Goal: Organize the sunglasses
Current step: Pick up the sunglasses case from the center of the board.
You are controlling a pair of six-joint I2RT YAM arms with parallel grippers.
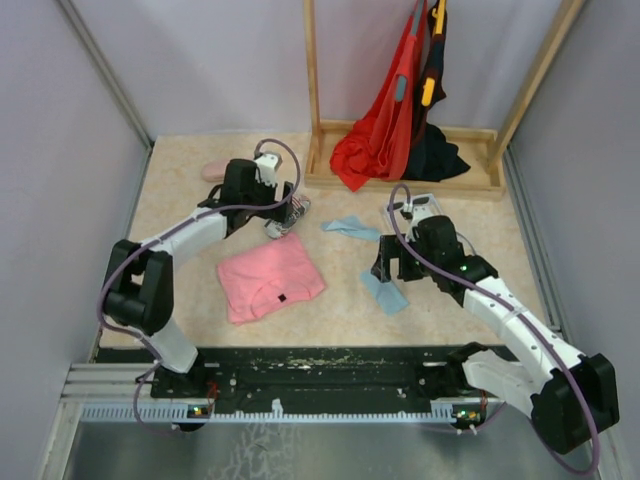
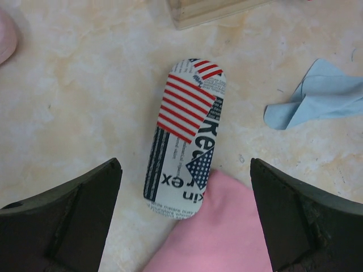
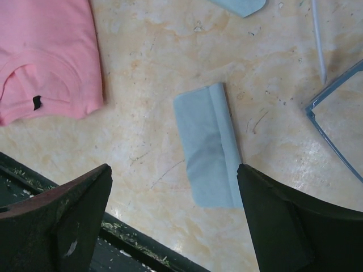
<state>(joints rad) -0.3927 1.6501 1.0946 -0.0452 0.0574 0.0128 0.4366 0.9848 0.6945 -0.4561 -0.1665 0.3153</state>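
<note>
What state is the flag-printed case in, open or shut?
Shut: the flag-printed case lies flat as one closed oblong, with no gap or interior showing in the left wrist view.

The glasses case (image 2: 184,139) carries red-and-white stripes, white stars on navy and black newsprint lettering on white; the shirt (image 1: 270,278) at its five o'clock is plain pink with a small black tag; the folded cloth (image 3: 210,150) is light blue; the sunglasses (image 3: 342,116) have a thin grey-blue frame; the desk (image 1: 180,200) is mottled cream.

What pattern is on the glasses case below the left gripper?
The case has a US-flag and newsprint pattern; clearest in the left wrist view.
</note>
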